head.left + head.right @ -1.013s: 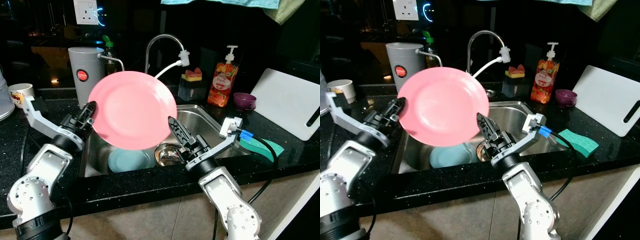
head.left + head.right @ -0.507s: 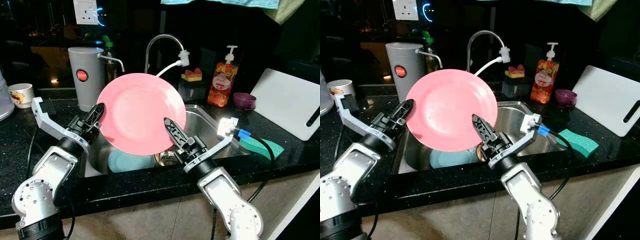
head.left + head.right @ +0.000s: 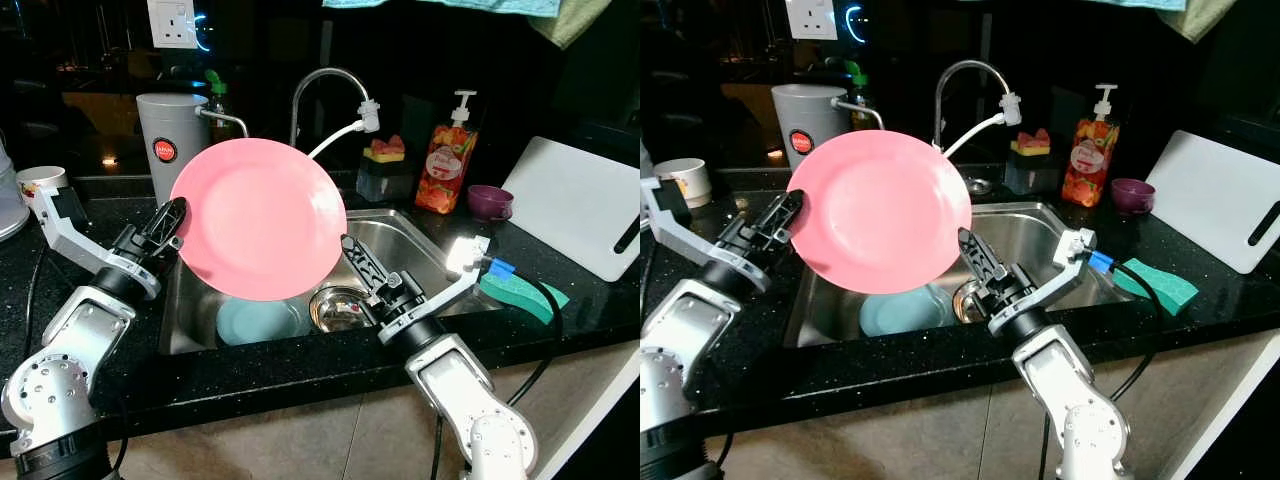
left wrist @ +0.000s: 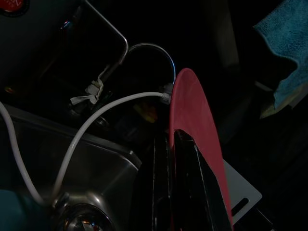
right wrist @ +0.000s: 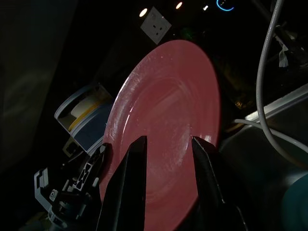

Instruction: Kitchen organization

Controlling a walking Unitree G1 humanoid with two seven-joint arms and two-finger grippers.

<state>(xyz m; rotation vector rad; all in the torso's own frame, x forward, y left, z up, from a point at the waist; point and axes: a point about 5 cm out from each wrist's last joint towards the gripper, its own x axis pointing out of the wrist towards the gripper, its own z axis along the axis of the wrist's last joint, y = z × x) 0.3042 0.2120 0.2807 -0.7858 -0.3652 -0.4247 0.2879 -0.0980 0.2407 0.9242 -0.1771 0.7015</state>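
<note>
A pink plate (image 3: 258, 218) stands nearly upright in the air over the steel sink (image 3: 400, 240). My left gripper (image 3: 168, 222) is shut on the plate's left rim; in the left wrist view the rim (image 4: 192, 125) runs edge-on between its fingers (image 4: 185, 159). My right gripper (image 3: 358, 262) is open just off the plate's lower right rim, over the sink. The right wrist view looks between its spread fingers at the plate's face (image 5: 168, 96). A light blue plate (image 3: 255, 322) and a metal bowl (image 3: 337, 305) lie in the sink.
A faucet (image 3: 325, 85) with a white hose arches behind the plate. A grey canister (image 3: 170, 145) and a mug (image 3: 35, 185) stand at the back left. To the right are a soap dispenser (image 3: 445, 160), purple bowl (image 3: 489, 202), white cutting board (image 3: 580, 205) and green sponge (image 3: 525, 293).
The left gripper has carried the plate back to the left and slightly up. The right gripper, which overlapped the plate's lower edge half a second ago, now sits beside the rim.
</note>
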